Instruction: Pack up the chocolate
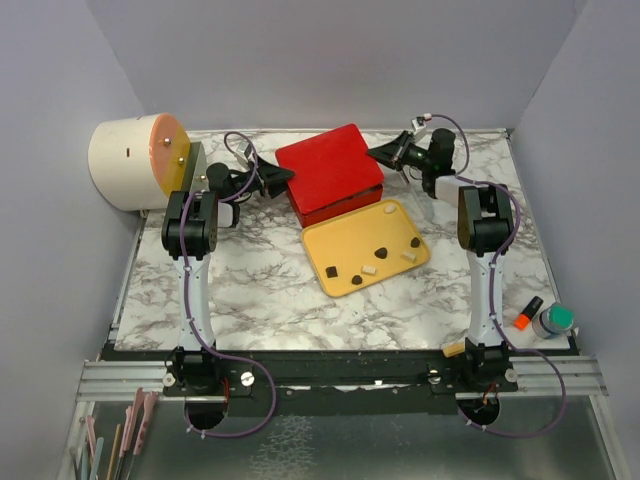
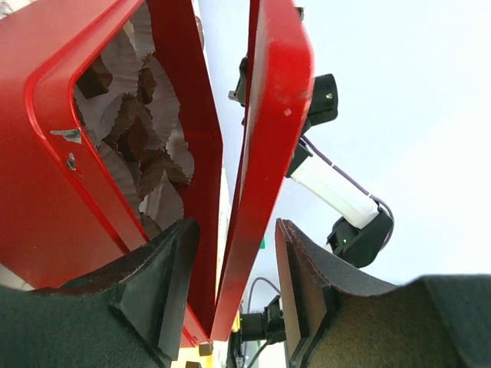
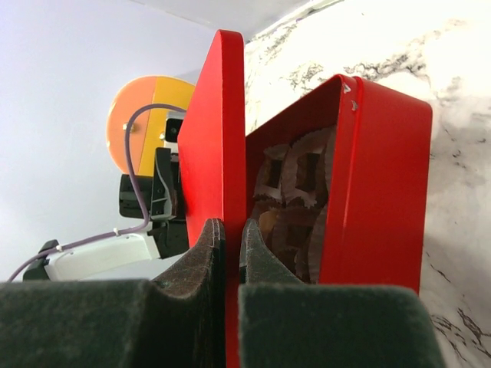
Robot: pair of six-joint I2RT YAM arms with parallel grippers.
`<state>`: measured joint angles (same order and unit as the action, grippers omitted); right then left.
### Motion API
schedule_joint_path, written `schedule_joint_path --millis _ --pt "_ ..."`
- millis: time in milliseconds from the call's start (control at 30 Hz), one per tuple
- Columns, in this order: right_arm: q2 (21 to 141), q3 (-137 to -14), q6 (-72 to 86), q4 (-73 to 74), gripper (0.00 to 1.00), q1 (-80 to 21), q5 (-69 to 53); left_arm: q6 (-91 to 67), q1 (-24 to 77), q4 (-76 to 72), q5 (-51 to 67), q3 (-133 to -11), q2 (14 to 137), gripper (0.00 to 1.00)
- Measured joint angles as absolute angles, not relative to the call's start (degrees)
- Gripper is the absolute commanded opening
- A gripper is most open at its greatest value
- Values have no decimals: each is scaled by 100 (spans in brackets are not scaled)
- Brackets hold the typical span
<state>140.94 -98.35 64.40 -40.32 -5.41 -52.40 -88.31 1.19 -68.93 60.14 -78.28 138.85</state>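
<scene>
Top overhead, wrist views close (sharing box (image 1: 330,172))

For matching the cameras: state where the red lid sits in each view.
Top external: red lid, upper centre of the picture.
Left wrist: tall red slab at centre, straddled by the left pincer.
Right wrist: thin red edge left of centre, pinched by the right pincer.
Shared landmark: the red box base, below the lid from above, left of it in left wrist, right of it in right wrist.
</scene>
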Motion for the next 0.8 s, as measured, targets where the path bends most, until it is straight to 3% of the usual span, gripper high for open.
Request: schedule_joint_path --millis 800 --pt "14092 -9843 6075 -3336 0 -513 -5509 -8737 123 -6785 5876 -7738 13788 50"
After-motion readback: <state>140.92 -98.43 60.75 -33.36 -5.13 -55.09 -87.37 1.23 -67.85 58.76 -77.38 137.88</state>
